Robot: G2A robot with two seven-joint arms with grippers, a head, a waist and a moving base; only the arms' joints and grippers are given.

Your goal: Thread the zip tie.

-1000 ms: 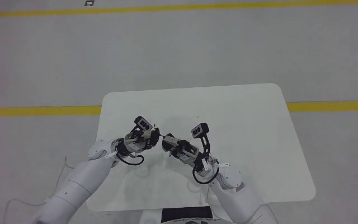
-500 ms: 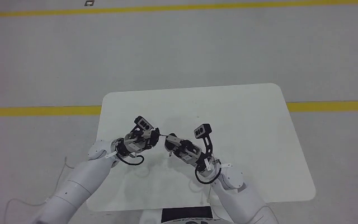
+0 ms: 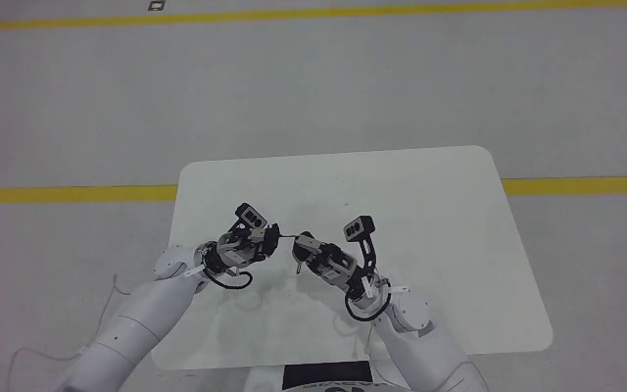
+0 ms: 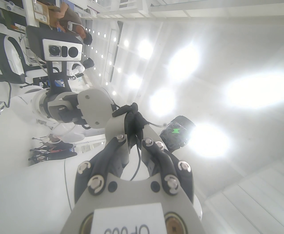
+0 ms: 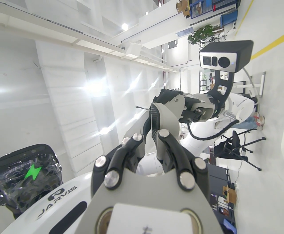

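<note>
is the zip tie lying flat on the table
No, the left gripper is shut on the zip tie, holding it in the air.

On my top camera, the white table [image 3: 441,196] shows a plain matte top with rounded corners. It stands on a grey floor [image 3: 313,88], and a yellow floor line [image 3: 88,193] meets its edges at nine and three o'clock.

A robotics lab hall: yellow floor lines [image 3: 294,12], high ceiling lights [image 4: 182,59], stacked cardboard boxes [image 5: 184,5], an office chair [image 5: 233,143].
</note>
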